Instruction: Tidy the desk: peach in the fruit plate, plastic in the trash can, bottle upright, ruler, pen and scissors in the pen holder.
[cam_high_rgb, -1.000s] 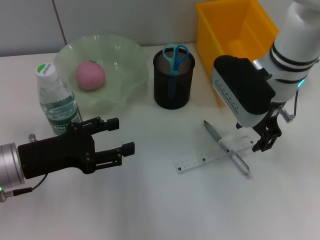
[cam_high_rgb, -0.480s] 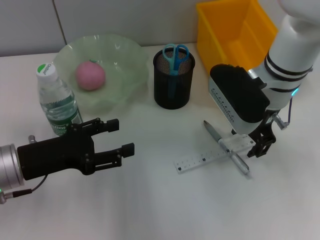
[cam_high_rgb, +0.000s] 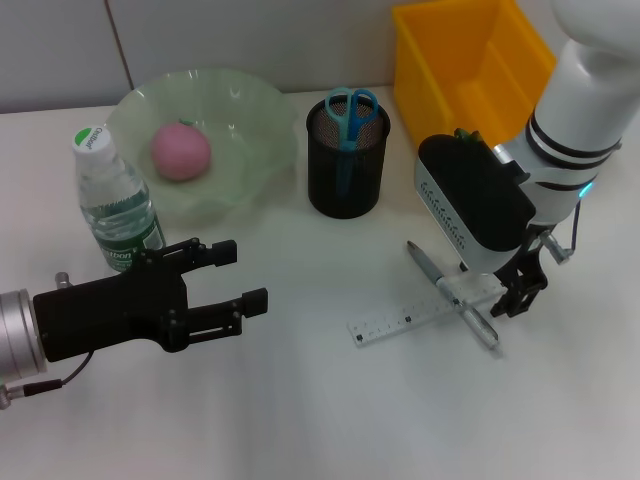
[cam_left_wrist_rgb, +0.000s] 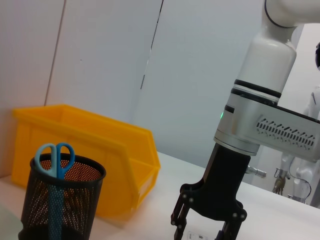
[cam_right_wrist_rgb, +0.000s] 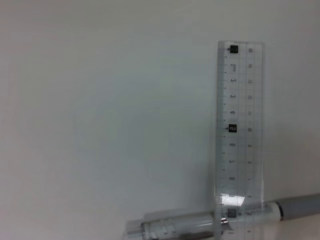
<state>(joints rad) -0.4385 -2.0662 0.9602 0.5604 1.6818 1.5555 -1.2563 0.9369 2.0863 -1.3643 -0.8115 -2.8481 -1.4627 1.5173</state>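
The right pincer (cam_high_rgb: 515, 297) is hanging low over the table (cam_high_rgb: 330, 410), its dark fingers spread apart around the near end of the clear ruler (cam_high_rgb: 425, 311), where the grey pen (cam_high_rgb: 452, 295) is crossing it; whether the fingers are touching either one cannot be told. The left pincer (cam_high_rgb: 235, 275) is hovering open and empty beside the upright bottle (cam_high_rgb: 113, 205). The peach (cam_high_rgb: 181, 151) is sitting in the green fruit plate (cam_high_rgb: 250, 110), and the blue scissors (cam_high_rgb: 350, 112) are standing in the black mesh pen holder (cam_high_rgb: 346, 180), beside the yellow bin (cam_high_rgb: 470, 60).
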